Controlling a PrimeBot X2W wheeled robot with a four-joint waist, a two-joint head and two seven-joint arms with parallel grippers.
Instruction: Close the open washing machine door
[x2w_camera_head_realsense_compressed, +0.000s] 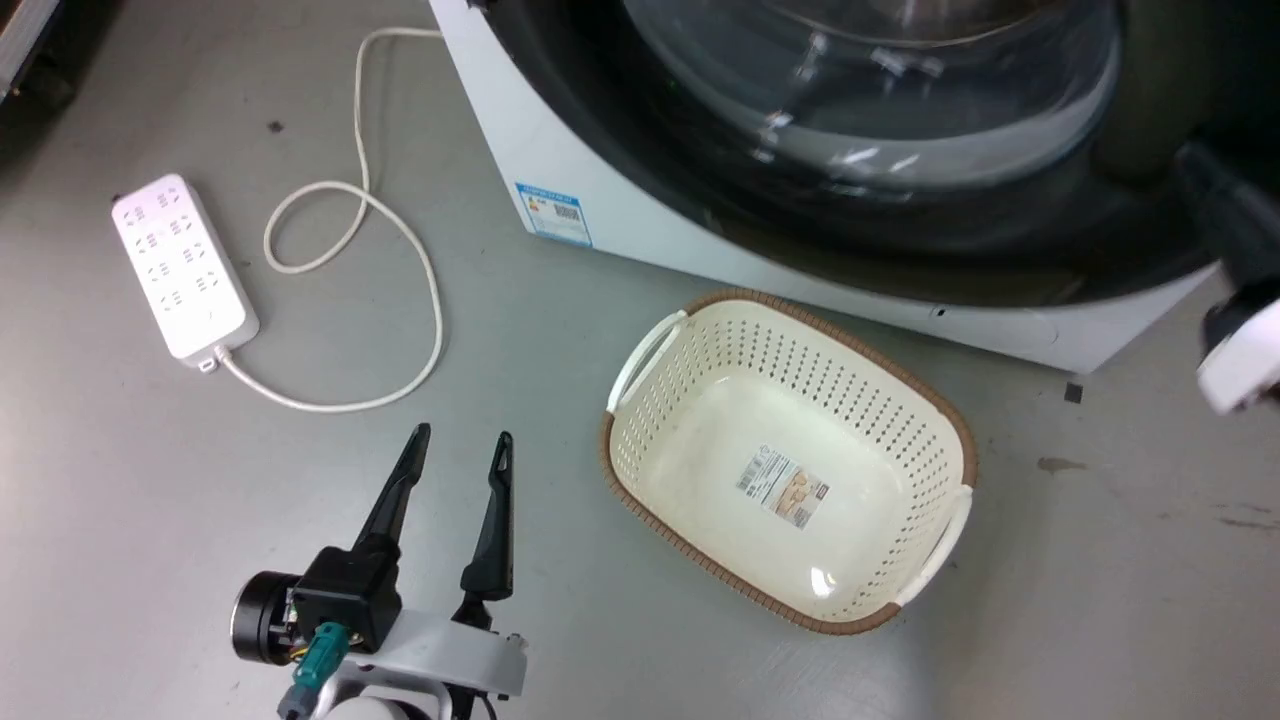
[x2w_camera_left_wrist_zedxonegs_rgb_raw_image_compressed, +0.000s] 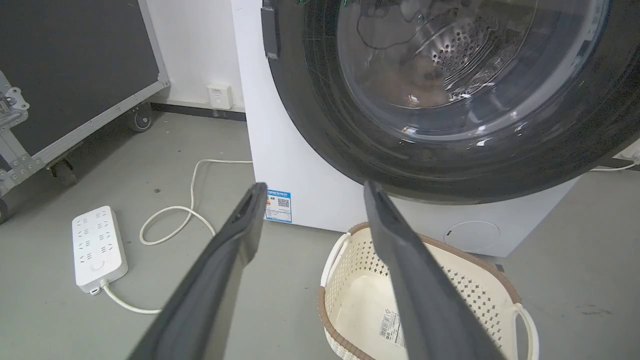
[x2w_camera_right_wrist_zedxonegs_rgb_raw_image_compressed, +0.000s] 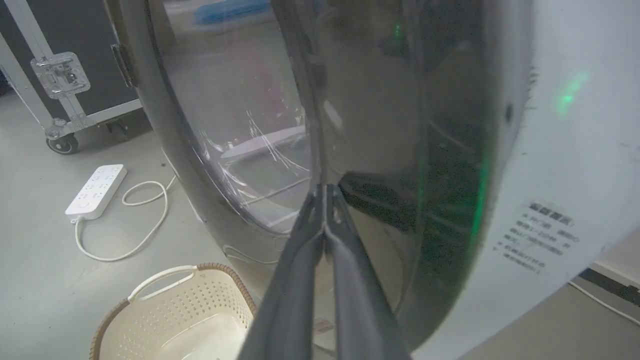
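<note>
The left gripper (x2w_camera_head_realsense_compressed: 462, 434) hangs low over the grey floor (x2w_camera_head_realsense_compressed: 560, 330). Its two dark fingers are spread wide with nothing between them and point toward the washing machine. Just to its right sits a cream laundry basket (x2w_camera_head_realsense_compressed: 800, 340) with a brown woven rim and a label on its bottom, close before the machine's white front. To the gripper's left lies a white power strip (x2w_camera_head_realsense_compressed: 183, 265), and its cord (x2w_camera_head_realsense_compressed: 430, 290) loops across the floor toward the machine. Beyond the basket is the washing machine door (x2w_camera_head_realsense_compressed: 700, 200), whose wide black rim and domed clear glass span most of the machine's front. In the left wrist view the steel drum shows through the glass. Whether the door is fully latched cannot be told. The right gripper (x2w_camera_right_wrist_zedxonegs_rgb_raw_image_compressed: 325, 187) has its fingers pressed together, with the tips right at the door where glass meets black rim.
</note>
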